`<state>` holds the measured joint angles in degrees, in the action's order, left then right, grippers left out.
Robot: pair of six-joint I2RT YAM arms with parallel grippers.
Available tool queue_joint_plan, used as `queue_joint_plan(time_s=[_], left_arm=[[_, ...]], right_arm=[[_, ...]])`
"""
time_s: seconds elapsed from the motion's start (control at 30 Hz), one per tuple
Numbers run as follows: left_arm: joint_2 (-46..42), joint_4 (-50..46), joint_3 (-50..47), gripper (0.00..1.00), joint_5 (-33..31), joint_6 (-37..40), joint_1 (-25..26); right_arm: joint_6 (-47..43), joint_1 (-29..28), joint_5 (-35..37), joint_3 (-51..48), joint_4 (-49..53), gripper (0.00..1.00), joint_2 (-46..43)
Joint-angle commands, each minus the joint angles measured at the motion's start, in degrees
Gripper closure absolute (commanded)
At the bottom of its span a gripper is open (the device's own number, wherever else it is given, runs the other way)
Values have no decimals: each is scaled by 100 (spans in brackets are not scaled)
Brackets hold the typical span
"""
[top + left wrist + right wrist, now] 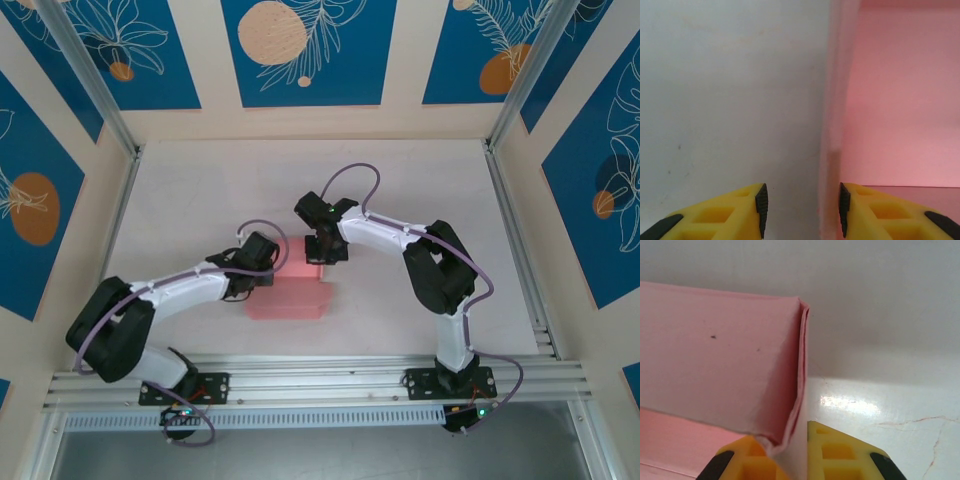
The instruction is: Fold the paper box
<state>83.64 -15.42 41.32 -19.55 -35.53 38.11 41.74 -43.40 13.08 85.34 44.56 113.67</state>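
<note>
Right gripper [785,442] clamped on a doubled upright flap of the paper box [715,365]. Left gripper [801,205] jaws apart, straddling another raised wall without pinching it

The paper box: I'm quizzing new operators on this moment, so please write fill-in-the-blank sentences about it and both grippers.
The paper box is ____ in colour.
The right gripper has its jaws ____ on a folded wall of the box.
The left gripper straddles an upright wall of the box, jaws ____.
Missing words: pink; shut; open.
</note>
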Motion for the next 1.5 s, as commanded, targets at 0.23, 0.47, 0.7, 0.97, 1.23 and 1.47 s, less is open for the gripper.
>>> queue_joint_plan(time_s=[0.23, 0.47, 0.7, 0.97, 1.23, 1.47], left_arm=[[594, 488, 95, 64, -458, 74, 84], [906, 300, 235, 75, -1081, 66, 89], [1110, 189, 402, 82, -1458, -210, 87], [710, 823, 299, 72, -846, -160, 65], [412, 858, 232, 69, -825, 11, 15], [476, 594, 192, 69, -775, -12, -23]], right_arm=[[-25, -55, -122, -62, 44, 100, -264], [-25, -55, -125, -88, 7, 100, -257], [14, -62, -231, -166, -75, 100, -200], [45, -68, -263, -216, -94, 100, -141], [44, -81, -280, -176, -105, 100, -134], [51, -95, -262, -146, -83, 100, -143]])
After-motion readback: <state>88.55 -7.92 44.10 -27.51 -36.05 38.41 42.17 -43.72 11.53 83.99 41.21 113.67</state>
